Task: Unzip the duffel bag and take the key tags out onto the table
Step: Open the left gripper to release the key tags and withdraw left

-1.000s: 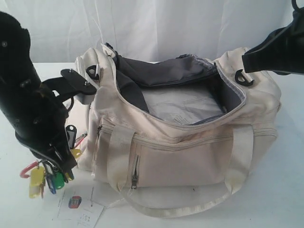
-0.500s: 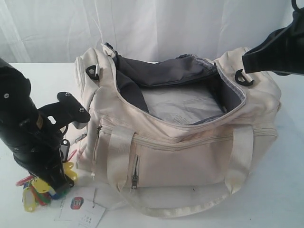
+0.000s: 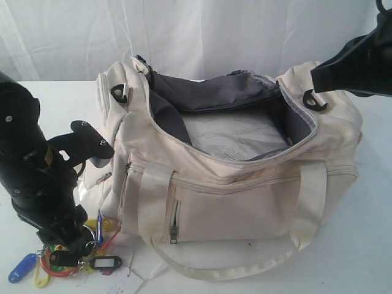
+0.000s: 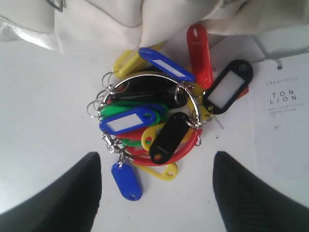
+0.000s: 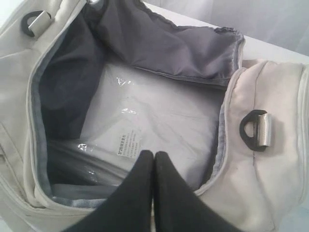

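Table (image 3: 361, 263): flat, plain white, with a white curtain (image 3: 214, 30) behind. Bag (image 3: 245, 202): soft cream fabric, unzipped, grey lining exposed. Right gripper (image 5: 154, 156): fingers pressed together above the opening. Left gripper (image 4: 157, 155): jaws wide, empty. Tags (image 4: 145, 118): glossy coloured plastic on metal rings, on the table between those jaws, beside the bag.

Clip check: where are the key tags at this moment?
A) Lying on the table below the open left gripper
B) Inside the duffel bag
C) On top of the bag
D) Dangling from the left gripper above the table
A: the key tags lie spread on the table beside the duffel bag, untouched by the open left gripper.
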{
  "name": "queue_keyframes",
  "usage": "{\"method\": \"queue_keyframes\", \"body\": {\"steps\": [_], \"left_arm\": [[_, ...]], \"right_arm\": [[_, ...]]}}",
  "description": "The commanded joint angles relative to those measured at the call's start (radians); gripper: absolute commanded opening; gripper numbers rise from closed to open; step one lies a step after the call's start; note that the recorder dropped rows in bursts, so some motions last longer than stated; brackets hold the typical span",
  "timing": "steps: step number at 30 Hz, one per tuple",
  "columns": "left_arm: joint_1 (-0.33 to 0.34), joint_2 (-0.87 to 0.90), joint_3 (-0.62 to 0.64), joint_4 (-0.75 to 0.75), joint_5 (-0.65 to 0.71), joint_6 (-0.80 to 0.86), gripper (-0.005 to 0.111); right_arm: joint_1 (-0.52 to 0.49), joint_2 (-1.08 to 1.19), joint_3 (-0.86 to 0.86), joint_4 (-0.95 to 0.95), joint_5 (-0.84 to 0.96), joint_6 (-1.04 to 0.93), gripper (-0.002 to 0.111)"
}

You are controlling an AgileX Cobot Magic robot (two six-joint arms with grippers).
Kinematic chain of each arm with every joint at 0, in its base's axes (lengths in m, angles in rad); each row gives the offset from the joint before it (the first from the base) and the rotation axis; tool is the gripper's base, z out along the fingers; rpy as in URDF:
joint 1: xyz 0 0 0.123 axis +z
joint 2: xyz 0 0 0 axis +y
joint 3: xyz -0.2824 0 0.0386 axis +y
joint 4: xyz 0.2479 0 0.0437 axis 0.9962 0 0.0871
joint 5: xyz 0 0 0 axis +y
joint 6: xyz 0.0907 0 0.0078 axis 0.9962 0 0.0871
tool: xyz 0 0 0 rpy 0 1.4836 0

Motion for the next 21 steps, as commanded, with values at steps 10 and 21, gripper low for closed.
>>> {"method": "queue_keyframes", "body": {"steps": [10,21], "left_arm": [[-0.004,-0.139,-0.154,-0.054,0.223,-0.065,0.035],[-0.004,-0.528,-0.154,-0.036,0.263,-0.185,0.0]], "right_arm": [[-0.003,-0.006,0.005,0.013,-0.011,-0.008,0.0],[-0.003,-0.006,0.005,0.035,-0.015,-0.008,0.0]]}}
